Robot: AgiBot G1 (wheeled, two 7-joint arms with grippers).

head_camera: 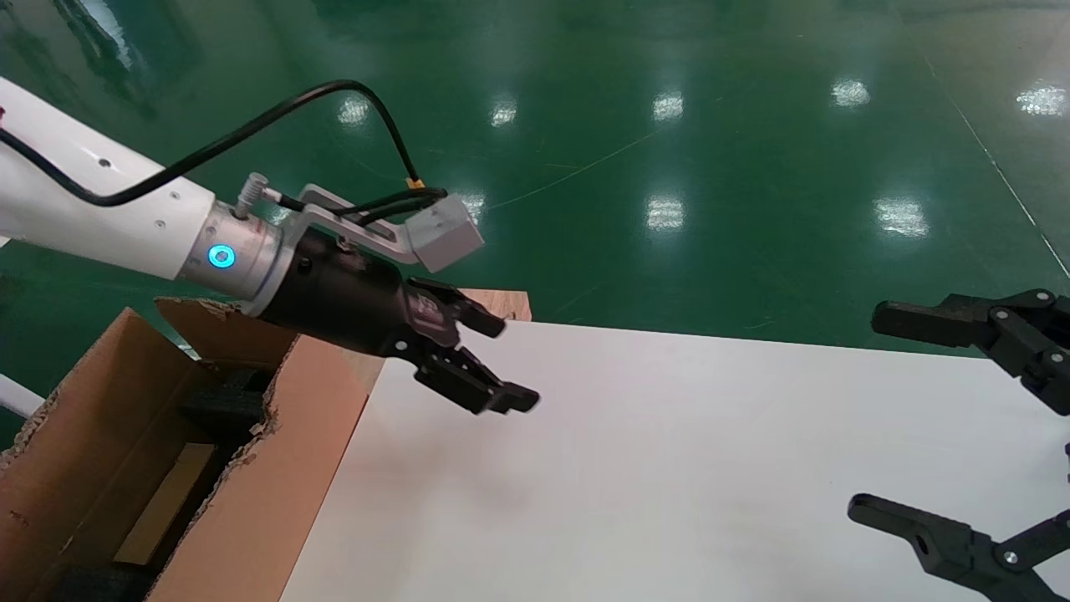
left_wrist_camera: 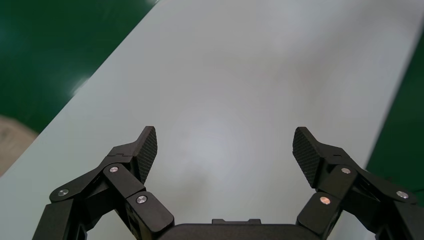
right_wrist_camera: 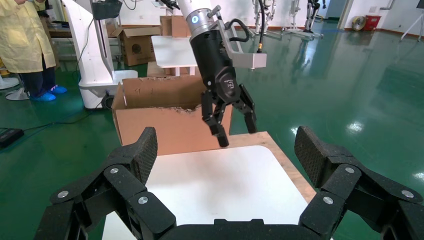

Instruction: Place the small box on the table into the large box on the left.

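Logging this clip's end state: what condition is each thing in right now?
Left hand: open, empty, over the table's left end.
Right hand: open, empty, at the table's right edge.
Large box: flaps open, tan flat item inside.
Table: bare where visible.

small box inside large box

A robotics lab: glossy green floor, other robots, gowned worker.
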